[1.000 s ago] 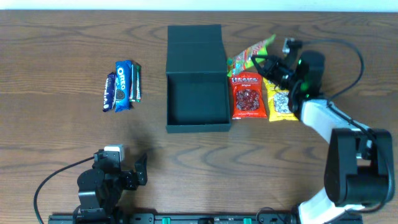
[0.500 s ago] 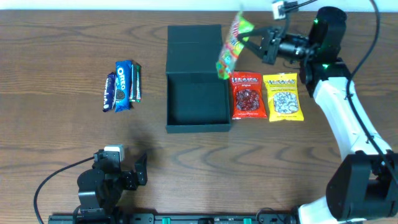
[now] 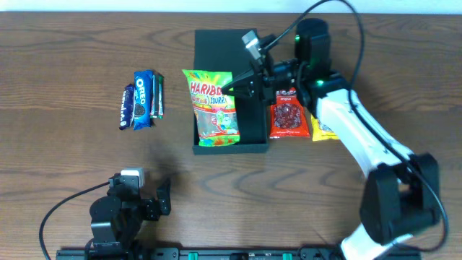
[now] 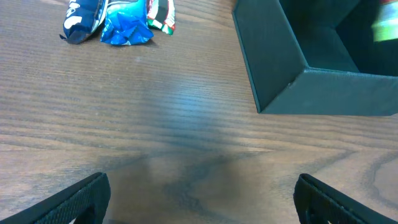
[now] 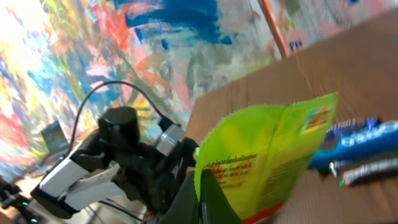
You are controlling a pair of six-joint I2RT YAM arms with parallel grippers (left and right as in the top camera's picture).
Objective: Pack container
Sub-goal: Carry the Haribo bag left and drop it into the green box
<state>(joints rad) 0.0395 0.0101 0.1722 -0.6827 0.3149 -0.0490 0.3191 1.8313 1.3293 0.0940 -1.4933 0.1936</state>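
Note:
The dark teal container [image 3: 245, 141] stands open at the table's middle, its flap lid [image 3: 222, 40] folded back; its corner shows in the left wrist view [image 4: 292, 81]. My right gripper [image 3: 232, 88] is shut on a green Haribo packet [image 3: 211, 107] and holds it above the container's left part. The right wrist view shows the packet's back [image 5: 273, 155] pinched between the fingers [image 5: 200, 202]. My left gripper [image 3: 144, 196] is open and empty near the front edge, its fingers spread wide [image 4: 199, 202].
An Oreo packet [image 3: 143, 98] and other snack bars [image 3: 127, 107] lie left of the container; they also show in the left wrist view [image 4: 118, 15]. A red packet [image 3: 289, 115] and a yellow packet [image 3: 321, 131] lie to its right.
My right arm has swung left with the Haribo packet, from beside the container's right back corner to over its left part. The left arm has not moved.

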